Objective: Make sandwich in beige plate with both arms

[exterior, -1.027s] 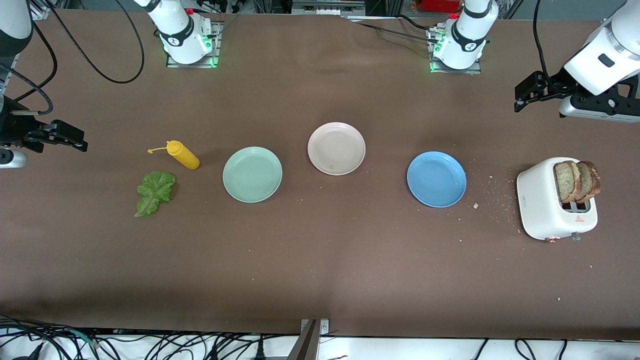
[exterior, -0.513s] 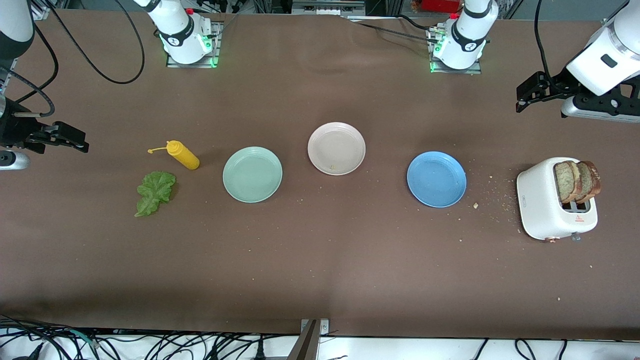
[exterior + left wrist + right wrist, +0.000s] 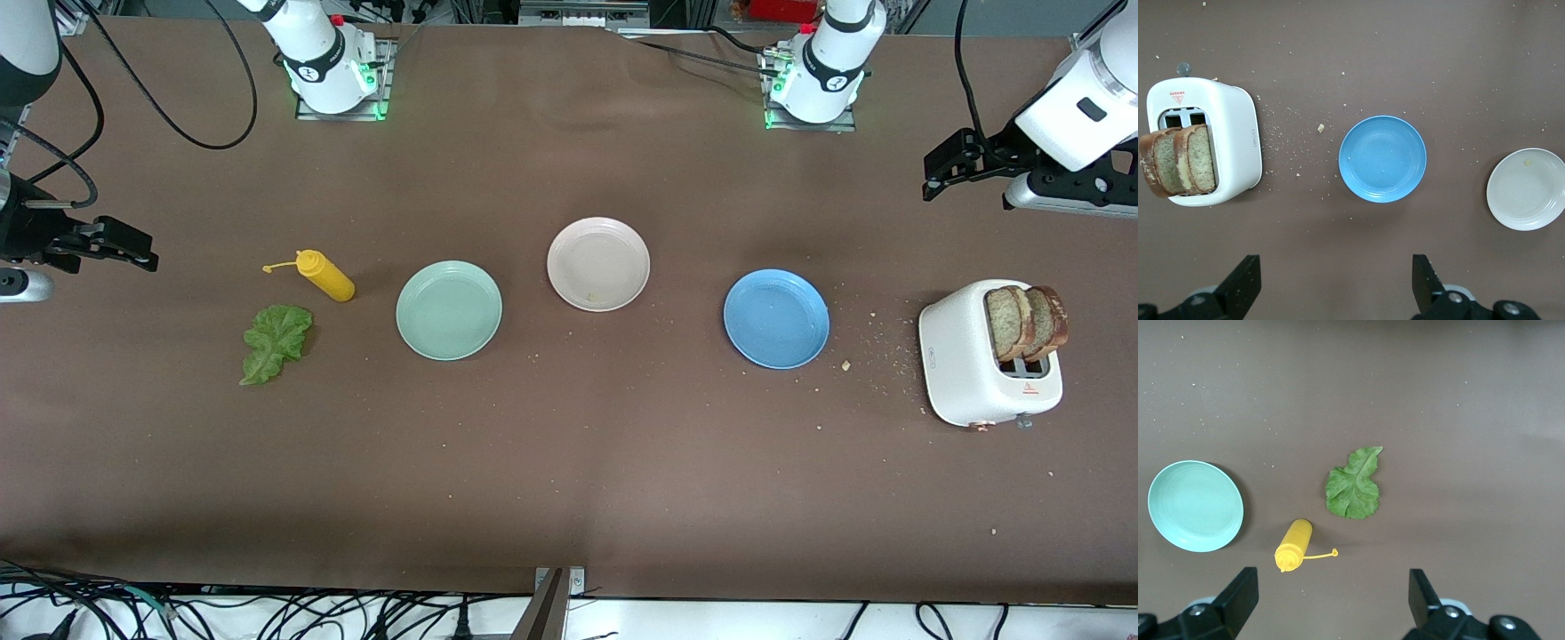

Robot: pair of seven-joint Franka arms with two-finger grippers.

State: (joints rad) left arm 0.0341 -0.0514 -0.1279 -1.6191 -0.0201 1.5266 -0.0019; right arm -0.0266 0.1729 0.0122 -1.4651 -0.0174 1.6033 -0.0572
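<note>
Toast slices, two brown wholegrain (image 3: 1027,322), stand in white toaster (image 3: 965,364), frame's right; crinkled green lettuce leaf (image 3: 274,341) lies lower left. Round pale beige plastic plate (image 3: 597,264) sits centre, empty, btwn mint-green plate (image 3: 448,310) & blue plate (image 3: 775,319). Left gripper (image 3: 944,165), upper right, and right gripper (image 3: 124,248), frame's left, hang spread wide, holding nothing. Risk: slices sit close together, so fingers may catch both.

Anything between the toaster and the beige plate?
Yes, the blue plate lies between the toaster and the beige plate, plus scattered crumbs on the table beside the toaster. Both the front and left wrist views show it.
</note>
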